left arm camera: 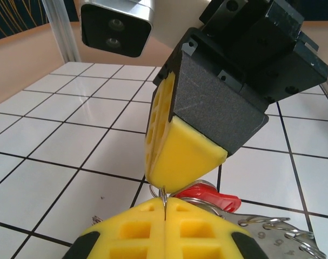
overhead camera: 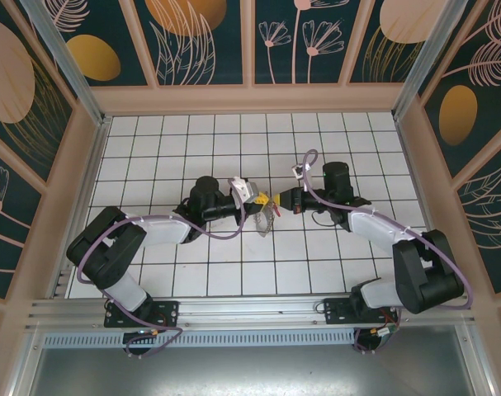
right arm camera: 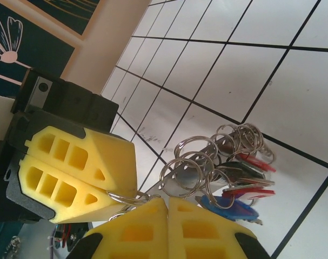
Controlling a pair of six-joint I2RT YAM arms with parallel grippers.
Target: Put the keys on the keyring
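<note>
Above the table [overhead camera: 233,272] the left tool [overhead camera: 252,198] and right tool [overhead camera: 283,200] meet tip to tip, each pinched shut on the thin keyring [right arm camera: 207,167] wire spanning between them; red keys [right arm camera: 255,164] dangle just below, equally near both arms

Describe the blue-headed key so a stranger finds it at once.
Above the white tiled table, the left gripper and right gripper meet tip to tip. Silvery rings with keys fan out beside them. The blue-headed key sits among red key heads, the only blue there.
</note>
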